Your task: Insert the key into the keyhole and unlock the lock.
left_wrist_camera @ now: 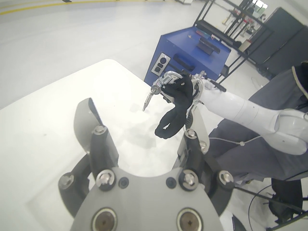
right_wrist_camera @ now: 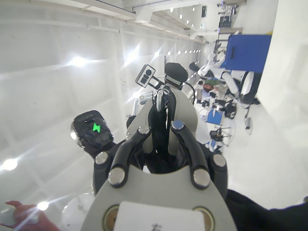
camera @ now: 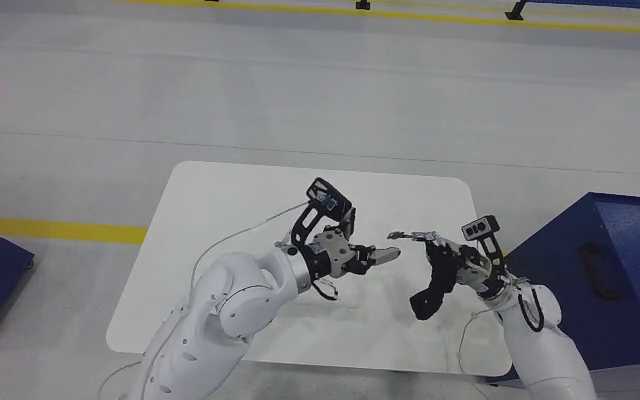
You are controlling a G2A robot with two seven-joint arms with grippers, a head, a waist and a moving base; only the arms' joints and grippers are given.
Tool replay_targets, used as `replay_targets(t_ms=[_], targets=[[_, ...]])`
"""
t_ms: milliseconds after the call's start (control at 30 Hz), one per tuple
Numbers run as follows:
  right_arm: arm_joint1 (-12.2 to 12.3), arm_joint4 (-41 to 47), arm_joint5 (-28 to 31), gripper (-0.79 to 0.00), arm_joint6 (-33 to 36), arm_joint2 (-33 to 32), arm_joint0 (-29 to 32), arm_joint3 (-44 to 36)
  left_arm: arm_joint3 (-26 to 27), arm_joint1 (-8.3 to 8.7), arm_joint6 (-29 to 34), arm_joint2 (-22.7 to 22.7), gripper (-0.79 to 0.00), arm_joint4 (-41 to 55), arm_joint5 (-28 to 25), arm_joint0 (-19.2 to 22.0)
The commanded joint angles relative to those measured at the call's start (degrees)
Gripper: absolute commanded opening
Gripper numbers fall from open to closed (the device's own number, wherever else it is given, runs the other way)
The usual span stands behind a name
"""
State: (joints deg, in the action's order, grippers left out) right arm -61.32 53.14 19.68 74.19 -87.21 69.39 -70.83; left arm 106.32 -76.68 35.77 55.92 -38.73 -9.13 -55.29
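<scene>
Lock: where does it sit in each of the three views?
Top view: lock in the right gripper, above the table's right part.
Left wrist view: lock held beyond the open left gripper, a key hanging beside it.
Right wrist view: lock clamped between that gripper's own fingers.
Shared landmark: the right gripper shut on it.

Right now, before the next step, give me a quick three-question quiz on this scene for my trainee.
1. True or false: the left gripper holds the key.
2. Pick one. The black lock is: A) lying flat beside the left arm, B) in the right gripper, lifted above the table, C) on the blue cabinet.
3. Fill in: the left gripper's fingers are ____.
Answer key: 1 false; 2 B; 3 open.
</scene>
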Motion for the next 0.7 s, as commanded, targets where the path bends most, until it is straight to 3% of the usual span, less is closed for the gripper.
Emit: replay_targets(t_ms=[0, 33, 167, 400, 433, 567, 667], targets=[[-0.12, -3.31, 9.83, -0.785, -3.27, -1.00, 0.86, -0.80, -0.25, -0.20, -4.08, 0.77, 0.000, 3.67, 0.48, -1.17], [-0.15, -4.75, 14.08, -0.785, -4.77, -1.78, 1.05, -1.28, -0.53, -0.41, -5.88, 0.89, 0.000, 7.45, 0.21, -1.84], [-0.17, -14.51, 24.50, -0.785, -14.09, -3.38, 2.98, -4.40, -0.53, -0.41, -5.88, 0.89, 0.000, 7.45, 0.21, -1.84], [-0.17, -14.51, 24.50, -0.785, -14.09, -3.38, 2.98, -4.40, -0.53, -0.41, -5.88, 0.89, 0.000, 7.45, 0.21, -1.84], [-0.05, -17.04, 25.48, -0.785, -15.08, -3.97, 2.81, -4.82, -0.53, -0.41, -5.88, 0.89, 0.000, 7.45, 0.21, -1.84], [0.00, -38.24, 38.32, -0.785, -28.60, -7.38, 4.59, -9.09, -0.53, -0.41, -5.88, 0.89, 0.000, 7.45, 0.21, -1.84], [-0.59, -50.63, 38.32, -0.785, -36.79, -10.99, 5.89, -15.32, -0.53, -0.41, -5.88, 0.89, 0.000, 7.45, 0.21, -1.84]])
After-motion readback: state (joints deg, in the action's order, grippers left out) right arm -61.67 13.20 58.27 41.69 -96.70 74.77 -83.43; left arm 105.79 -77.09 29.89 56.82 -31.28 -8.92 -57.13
